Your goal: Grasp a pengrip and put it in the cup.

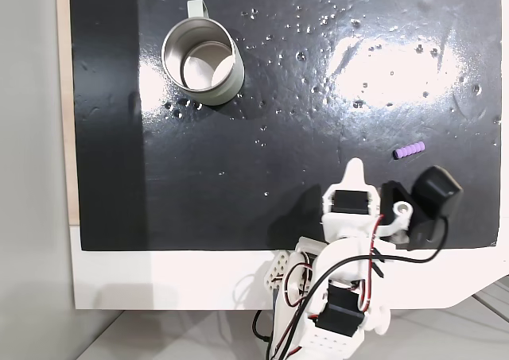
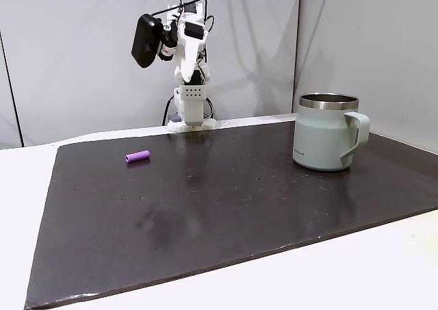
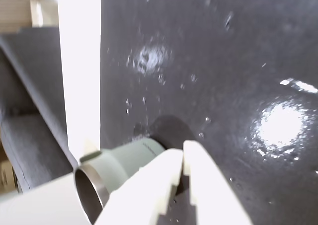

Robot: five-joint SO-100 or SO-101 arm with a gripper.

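Zero progress on the actual grab so far, as I read it. The pengrip is lying on its side on the black mat, nothing touching it, and the cup sits upright well away from it near the opposite side of the mat, with nothing inside that I can see.

The arm is folded up high over its base at the mat's edge in the low fixed view, so I'd call this the very start, before the reach. In the wrist view the gripper has its two pale fingers pressed together with nothing between them, so the claw is clenched and empty.

Next move, I'd guess: swing over toward the pengrip, spread the fingers, then drop down so they straddle it across its short width. It's tiny and round, so it could easily roll or squirt out if the approach is off-centre.
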